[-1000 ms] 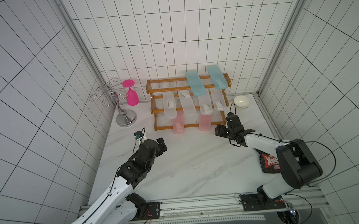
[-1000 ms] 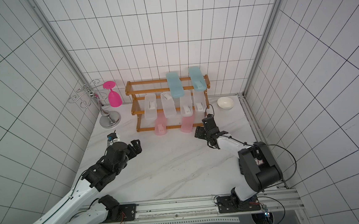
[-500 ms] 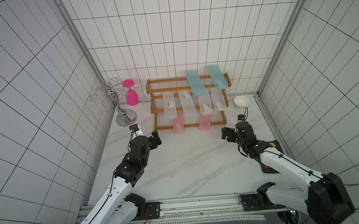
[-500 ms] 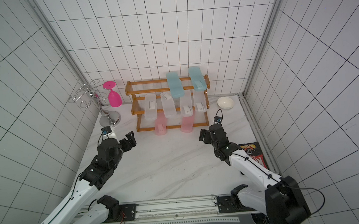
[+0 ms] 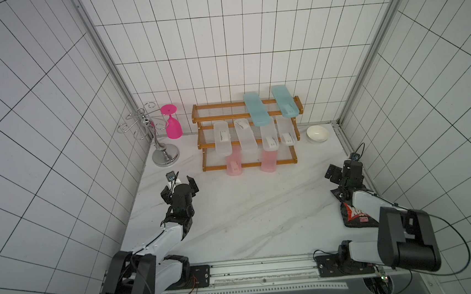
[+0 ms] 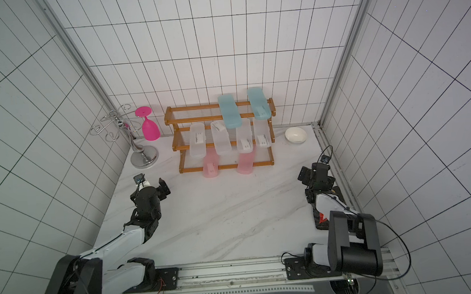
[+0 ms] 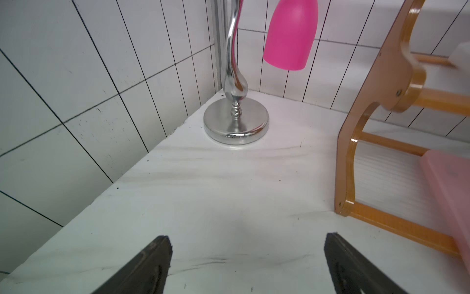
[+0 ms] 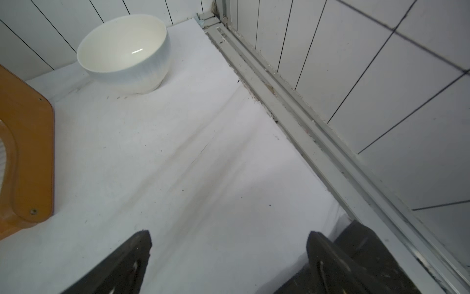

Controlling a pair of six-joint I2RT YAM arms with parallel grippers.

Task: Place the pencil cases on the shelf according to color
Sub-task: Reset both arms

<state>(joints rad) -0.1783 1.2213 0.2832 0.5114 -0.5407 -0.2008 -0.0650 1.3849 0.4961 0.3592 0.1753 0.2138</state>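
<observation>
The orange-brown shelf point(image 5: 250, 165) stands against the back wall, seen in both top views. Two light blue pencil cases point(image 5: 255, 108) point(image 5: 284, 100) lie on its top tier. Several clear-frosted ones point(image 5: 222, 138) lie on the middle tier. Two pink ones point(image 5: 233, 165) point(image 5: 268, 161) lie on the bottom tier. My left gripper point(image 5: 179, 185) point(image 7: 248, 238) hovers open and empty over the table, left of the shelf point(image 7: 343, 157). A pink case point(image 7: 452, 183) shows at the frame edge. My right gripper point(image 5: 342, 171) point(image 8: 230, 234) is open and empty near the right wall.
A silver wire stand point(image 5: 166, 154) point(image 7: 235, 122) holds an upturned pink goblet point(image 5: 173, 126) at the back left. A white bowl point(image 5: 317, 133) point(image 8: 124, 53) sits right of the shelf point(image 8: 28, 142). A dark snack bag point(image 5: 354, 216) lies under the right arm by the wall rail point(image 8: 305, 122).
My right gripper has drawn back from the shelf front toward the right wall, its jaws wider. My left gripper has swung left toward the wire stand.
</observation>
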